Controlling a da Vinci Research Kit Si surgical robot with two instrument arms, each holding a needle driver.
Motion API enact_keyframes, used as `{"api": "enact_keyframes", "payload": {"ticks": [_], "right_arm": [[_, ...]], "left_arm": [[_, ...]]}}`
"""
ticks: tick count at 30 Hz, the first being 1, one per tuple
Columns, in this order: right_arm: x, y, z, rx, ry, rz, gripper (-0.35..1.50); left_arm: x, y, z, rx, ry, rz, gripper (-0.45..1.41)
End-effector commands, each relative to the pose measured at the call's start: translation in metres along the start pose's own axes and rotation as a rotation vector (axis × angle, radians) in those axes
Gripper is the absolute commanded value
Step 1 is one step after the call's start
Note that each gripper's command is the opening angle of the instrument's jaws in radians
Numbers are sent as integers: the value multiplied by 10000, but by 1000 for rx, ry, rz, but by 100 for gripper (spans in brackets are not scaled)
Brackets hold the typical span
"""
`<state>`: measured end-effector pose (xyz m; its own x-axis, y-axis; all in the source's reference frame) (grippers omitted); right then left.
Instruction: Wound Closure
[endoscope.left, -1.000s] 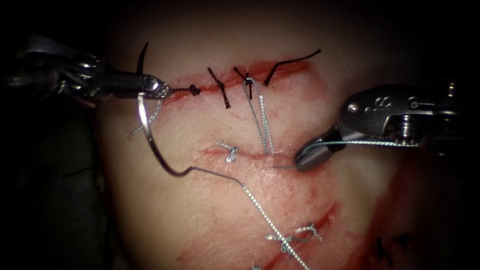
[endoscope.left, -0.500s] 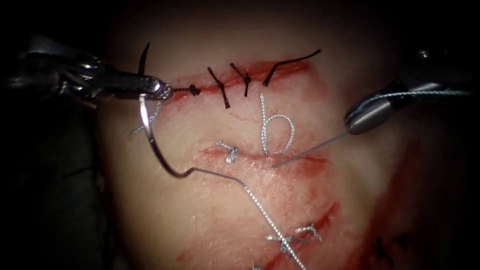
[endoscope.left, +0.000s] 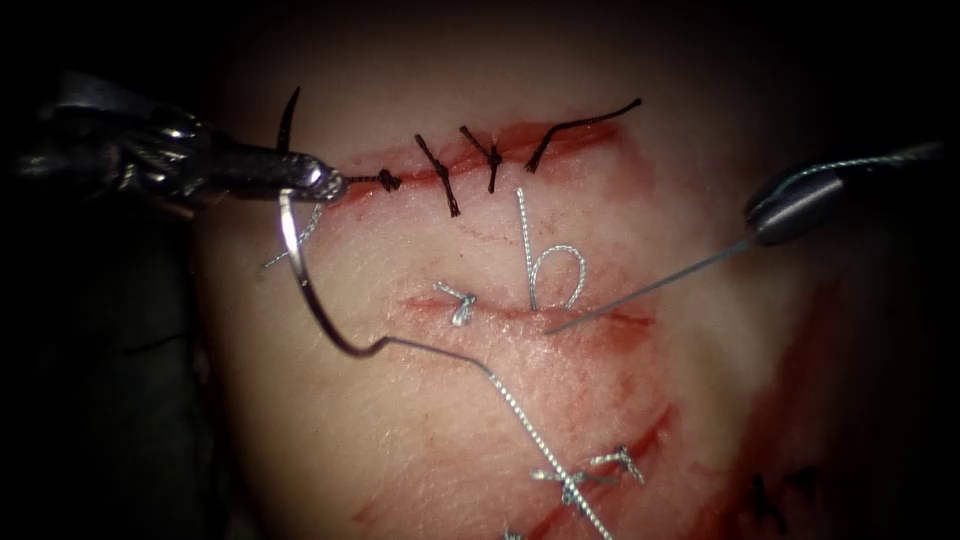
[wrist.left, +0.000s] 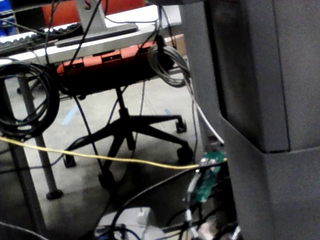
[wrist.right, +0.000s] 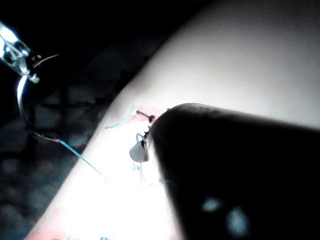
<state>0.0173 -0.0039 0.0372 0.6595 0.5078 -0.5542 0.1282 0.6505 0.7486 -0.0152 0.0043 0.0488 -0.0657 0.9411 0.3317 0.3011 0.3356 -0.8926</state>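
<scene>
Your left tool (endoscope.left: 325, 182) pinches the needle (endoscope.left: 300, 265) left of the cut (endoscope.left: 600, 320); your right tool (endoscope.left: 770, 225) pinches taut thread (endoscope.left: 650, 288), which might tear it.

Glossy metal needle (endoscope.left: 305, 280); braided thread (endoscope.left: 540, 440)

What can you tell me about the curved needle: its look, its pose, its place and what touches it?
The thin curved silver metal needle hangs in the air over the left part of the pale pork tissue, not in it. The left arm's shiny metal claw is shut on its upper end. From there it arcs downward to its lower end, where the grey braided thread joins it and runs on down to the right.
</scene>
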Motion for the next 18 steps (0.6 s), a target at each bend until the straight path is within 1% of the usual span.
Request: {"api": "enact_keyframes", "payload": {"ticks": [1,8,9,12,13,18], "right_arm": [[11,6,-9,-15,13,-4,-35],[20,8,-66,-117,60,-5,-35],[21,10,-80,-144,66,-3,-35],[21,13,-97,-181,69,-5,-35],[20,14,-108,-202,68,-1,-35],[21,13,-134,-247,72,0,-35]], "left_arm": [[2,-6,3,0,0,1,-45],[2,-7,3,0,-1,1,-45],[2,-7,4,0,0,1,-45],[1,-7,4,-1,-4,1,-45],[1,-7,4,-1,-4,1,-45],[1,-7,4,-1,-5,1,-45]]}}
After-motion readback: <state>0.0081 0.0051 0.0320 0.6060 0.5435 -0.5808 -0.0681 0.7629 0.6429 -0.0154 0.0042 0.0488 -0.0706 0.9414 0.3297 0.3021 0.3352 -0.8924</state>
